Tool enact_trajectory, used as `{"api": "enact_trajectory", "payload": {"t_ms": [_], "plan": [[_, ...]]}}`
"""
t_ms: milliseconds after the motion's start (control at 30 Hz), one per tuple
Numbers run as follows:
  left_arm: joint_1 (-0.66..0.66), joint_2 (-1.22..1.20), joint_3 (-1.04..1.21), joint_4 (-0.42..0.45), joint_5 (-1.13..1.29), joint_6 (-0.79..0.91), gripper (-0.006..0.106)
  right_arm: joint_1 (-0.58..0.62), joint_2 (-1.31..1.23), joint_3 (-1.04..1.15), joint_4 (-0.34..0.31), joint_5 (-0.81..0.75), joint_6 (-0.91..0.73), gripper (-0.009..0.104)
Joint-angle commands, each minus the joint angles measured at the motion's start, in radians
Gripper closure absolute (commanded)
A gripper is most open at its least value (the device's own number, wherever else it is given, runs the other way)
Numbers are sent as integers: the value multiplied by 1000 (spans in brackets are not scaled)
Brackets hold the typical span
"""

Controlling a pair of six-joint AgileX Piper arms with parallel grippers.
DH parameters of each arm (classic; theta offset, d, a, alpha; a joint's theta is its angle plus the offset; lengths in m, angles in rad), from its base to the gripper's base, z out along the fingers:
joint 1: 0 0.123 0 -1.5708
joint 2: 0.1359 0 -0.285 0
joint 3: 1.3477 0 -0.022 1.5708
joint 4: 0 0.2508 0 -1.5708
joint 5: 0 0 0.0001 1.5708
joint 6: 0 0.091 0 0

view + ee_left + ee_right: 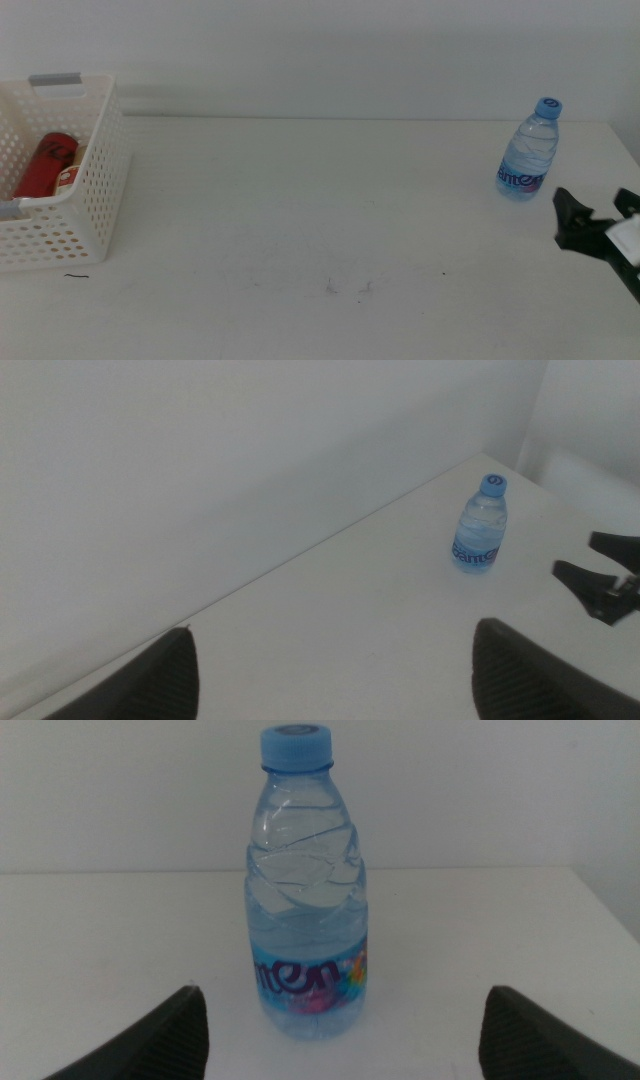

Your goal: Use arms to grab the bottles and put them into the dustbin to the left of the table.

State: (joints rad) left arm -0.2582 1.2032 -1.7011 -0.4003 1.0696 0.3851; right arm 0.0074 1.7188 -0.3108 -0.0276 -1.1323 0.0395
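White bench seen from above, with 1 clear water bottle, blue-capped, upright near the far right corner. At the left edge, a white perforated dustbin already holding a red cola can, with a sliver of a 2nd container just beside it, too hidden to name. Right pincer low at the right edge, just short of the bottle, spread wide and empty; from its wrist camera, bottle dead centre between the 2 dark jaws, not yet touched. Left pincer raised above the bench, also wide and empty, looking across at the distant bottle and the other arm's pincer. Apparently the approach to the last bottle. Next, probably: advance until the jaws straddle the body, close gently on the thin plastic, lift, then carry across to the dustbin, perhaps by handover.
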Motion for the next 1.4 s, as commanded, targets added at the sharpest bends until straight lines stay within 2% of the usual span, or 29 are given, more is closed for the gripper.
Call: {"api": "enact_trajectory", "payload": {"t_ms": [0, 167, 367, 533, 1033, 1067, 1100, 1200, 1267, 1367], "plan": [[-3, -4, 4, 0, -13, -9, 7, -8, 61, -60, 4, -13, -14, 10], [-3, -4, 4, 0, -13, -9, 7, -8, 183, -201, 1, -11, -14, 10], [-3, -4, 4, 0, -13, -9, 7, -8, 272, -343, -53, -5, -14, 10], [-3, -4, 4, 0, -13, -9, 7, -8, 314, -441, -75, 127, -14, 10], [-3, -4, 4, 0, -13, -9, 7, 35, 457, -630, -61, 231, -14, 12], [-3, -4, 4, 0, -13, -9, 7, 38, 464, -638, -53, 235, -16, 18], [-3, -4, 4, 0, -13, -9, 7, 45, 466, -641, -38, 259, -40, 30], [-3, -4, 4, 0, -13, -9, 7, 84, 446, -641, 15, 342, -74, 96], [-3, -4, 4, 0, -13, -9, 7, 129, 409, -641, 41, 359, -79, 95], [-3, -4, 4, 0, -13, -9, 7, 231, 347, -673, 39, 381, -94, 98]]}}
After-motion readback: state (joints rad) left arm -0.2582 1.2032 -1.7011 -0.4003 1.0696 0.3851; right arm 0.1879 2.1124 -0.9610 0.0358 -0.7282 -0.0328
